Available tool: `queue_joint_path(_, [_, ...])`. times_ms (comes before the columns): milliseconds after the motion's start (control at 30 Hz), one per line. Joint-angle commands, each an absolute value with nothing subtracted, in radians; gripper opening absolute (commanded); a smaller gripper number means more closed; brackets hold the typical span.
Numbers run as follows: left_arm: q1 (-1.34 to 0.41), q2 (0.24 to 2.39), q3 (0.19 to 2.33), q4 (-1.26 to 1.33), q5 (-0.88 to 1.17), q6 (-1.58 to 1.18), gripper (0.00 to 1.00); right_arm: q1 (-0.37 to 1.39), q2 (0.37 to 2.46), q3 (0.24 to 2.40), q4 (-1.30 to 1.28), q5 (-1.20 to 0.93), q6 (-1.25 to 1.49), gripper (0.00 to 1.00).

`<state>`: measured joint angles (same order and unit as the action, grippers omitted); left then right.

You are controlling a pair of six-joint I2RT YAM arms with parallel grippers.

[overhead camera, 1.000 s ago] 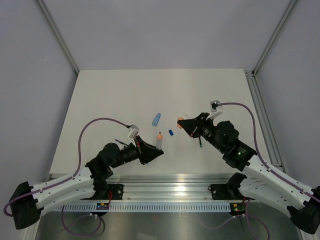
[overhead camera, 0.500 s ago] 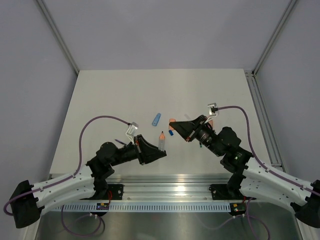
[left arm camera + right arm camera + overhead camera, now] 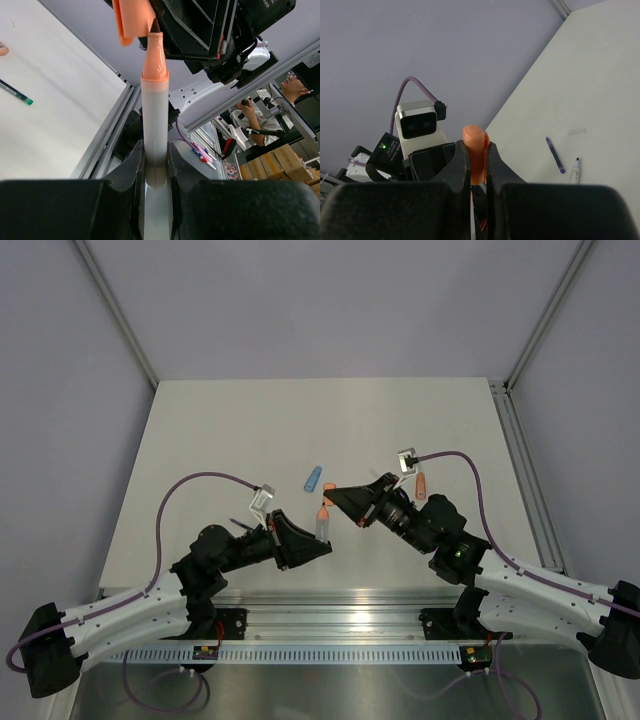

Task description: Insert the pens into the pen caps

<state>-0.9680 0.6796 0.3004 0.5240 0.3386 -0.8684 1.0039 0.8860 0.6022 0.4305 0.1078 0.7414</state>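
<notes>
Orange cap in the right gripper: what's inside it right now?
The orange-tipped pen has its dark nib at the mouth edge of the orange cap. The cap is opaque, so whether the nib has entered cannot be seen.

No words or numbers are readable. A scrap of white lettering sits on the black housing (image 3: 272, 6) at the left wrist view's top edge, cut off and blurred.

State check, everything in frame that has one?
left gripper: shut on orange-tipped pen
orange-tipped pen: held, uncapped, tip at the cap's mouth
right gripper: shut on orange cap
orange cap: held, not yet on the pen
light blue cap: lying loose on table
green-tipped pen: lying loose on table
</notes>
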Motion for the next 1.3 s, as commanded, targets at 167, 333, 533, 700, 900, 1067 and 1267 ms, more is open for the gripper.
queue_joint_path(167, [-0.973, 0.655, 0.319, 0.574, 0.354, -0.868, 0.00, 1.022, 0.897, 0.664, 0.506, 0.144, 0.747, 0.00])
queue_joint_path(333, [-0.974, 0.660, 0.311, 0.586, 0.359, -0.871, 0.00, 1.023, 0.922, 0.673, 0.514, 0.147, 0.753, 0.00])
queue_joint_path(533, [-0.974, 0.658, 0.310, 0.588, 0.362, -0.873, 0.00, 1.023, 0.946, 0.678, 0.540, 0.134, 0.765, 0.00])
queue_joint_path(700, [-0.976, 0.652, 0.308, 0.586, 0.356, -0.871, 0.00, 1.022, 0.934, 0.669, 0.551, 0.129, 0.766, 0.00])
queue_joint_path(900, [-0.974, 0.649, 0.305, 0.588, 0.360, -0.871, 0.00, 1.022, 0.899, 0.683, 0.506, 0.149, 0.738, 0.01])
queue_joint_path(1067, [-0.976, 0.649, 0.308, 0.580, 0.357, -0.865, 0.00, 1.020, 0.913, 0.686, 0.506, 0.115, 0.745, 0.01])
queue_joint_path(1267, [-0.976, 0.638, 0.314, 0.560, 0.348, -0.853, 0.00, 1.023, 0.928, 0.670, 0.512, 0.068, 0.753, 0.01])
